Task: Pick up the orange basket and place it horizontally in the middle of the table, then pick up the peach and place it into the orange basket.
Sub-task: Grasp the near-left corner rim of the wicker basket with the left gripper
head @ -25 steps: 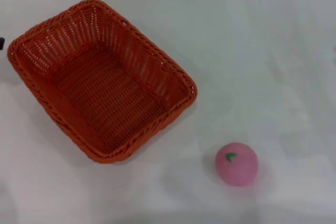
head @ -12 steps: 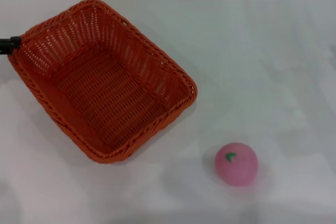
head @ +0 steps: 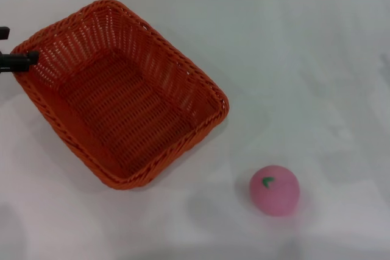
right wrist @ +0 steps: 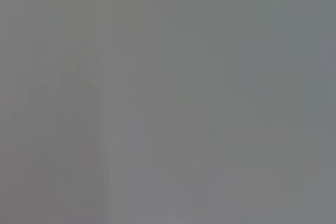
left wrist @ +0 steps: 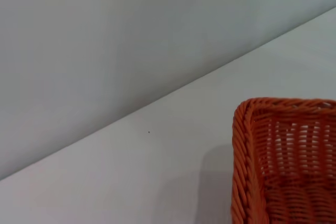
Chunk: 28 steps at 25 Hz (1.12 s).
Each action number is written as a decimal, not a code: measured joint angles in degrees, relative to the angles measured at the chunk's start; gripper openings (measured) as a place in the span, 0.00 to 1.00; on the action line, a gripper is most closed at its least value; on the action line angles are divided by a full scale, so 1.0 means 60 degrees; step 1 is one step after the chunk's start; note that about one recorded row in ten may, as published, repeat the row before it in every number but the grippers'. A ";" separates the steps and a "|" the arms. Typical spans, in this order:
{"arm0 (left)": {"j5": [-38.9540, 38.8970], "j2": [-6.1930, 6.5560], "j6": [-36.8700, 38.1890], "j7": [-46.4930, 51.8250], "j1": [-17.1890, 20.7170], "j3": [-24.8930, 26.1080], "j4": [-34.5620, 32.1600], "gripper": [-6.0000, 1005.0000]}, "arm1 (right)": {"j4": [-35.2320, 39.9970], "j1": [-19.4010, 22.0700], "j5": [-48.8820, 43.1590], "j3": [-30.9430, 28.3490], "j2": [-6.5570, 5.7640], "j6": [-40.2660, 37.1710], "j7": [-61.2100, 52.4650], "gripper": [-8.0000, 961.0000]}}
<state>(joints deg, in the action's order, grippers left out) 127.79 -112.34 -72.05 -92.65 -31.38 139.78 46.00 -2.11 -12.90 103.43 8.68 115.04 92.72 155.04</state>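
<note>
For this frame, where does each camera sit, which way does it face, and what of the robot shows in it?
Head view: high on the robot, facing forward and down at the table, the orange basket and the peach; the left gripper shows at the basket's far left corner.
Left wrist view: low by that corner, facing across the table to a grey wall; no fingers show.
Right wrist view: blank grey, nothing recognisable.
Shared: head and left wrist views both show the basket's rim.

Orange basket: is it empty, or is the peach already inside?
Empty. The orange basket shows only bare weave inside; the peach sits apart from it on the table.
</note>
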 joint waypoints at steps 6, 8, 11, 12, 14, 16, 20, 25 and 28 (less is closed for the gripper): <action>0.0038 -0.0031 0.0198 -0.0095 -0.0113 -0.0088 -0.0482 0.87 | 0.0000 0.0010 0.0003 0.0004 0.0000 0.0026 -0.0009 0.88; 0.0082 -0.0063 0.0253 -0.0104 -0.0135 -0.0102 -0.0526 0.87 | 0.0005 0.0016 0.0003 0.0004 0.0000 0.0029 -0.0001 0.88; 0.0168 -0.0109 0.0265 -0.0105 -0.0136 -0.0106 -0.0530 0.87 | 0.0032 0.0027 0.0004 0.0004 0.0000 0.0031 -0.0015 0.88; 0.0186 -0.0113 0.0267 -0.0105 -0.0138 -0.0108 -0.0531 0.87 | 0.0039 0.0026 0.0005 0.0004 0.0000 0.0031 -0.0018 0.88; 0.0215 -0.0118 0.0284 -0.0106 -0.0140 -0.0108 -0.0532 0.81 | 0.0057 0.0026 0.0005 0.0000 0.0000 0.0031 -0.0019 0.88; 0.0266 -0.0124 0.0305 -0.0086 -0.0142 -0.0109 -0.0532 0.75 | 0.0066 0.0026 0.0004 -0.0001 0.0000 0.0031 -0.0020 0.88; 0.0319 -0.0138 0.0331 -0.0066 -0.0145 -0.0107 -0.0533 0.67 | 0.0078 0.0019 0.0004 0.0000 0.0000 0.0031 -0.0015 0.88; 0.0327 -0.0204 0.0330 -0.0094 -0.0115 -0.0120 -0.0458 0.58 | 0.0086 -0.0029 0.0003 -0.0012 0.0000 0.0031 -0.0002 0.88; 0.0324 -0.0225 0.0327 -0.0103 -0.0105 -0.0124 -0.0427 0.50 | 0.0091 -0.0051 0.0003 -0.0012 0.0000 0.0031 0.0017 0.88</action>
<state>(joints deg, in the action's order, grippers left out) 129.73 -113.69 -70.09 -93.27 -32.01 139.03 43.44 -1.56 -13.20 103.44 8.61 115.04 92.90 155.14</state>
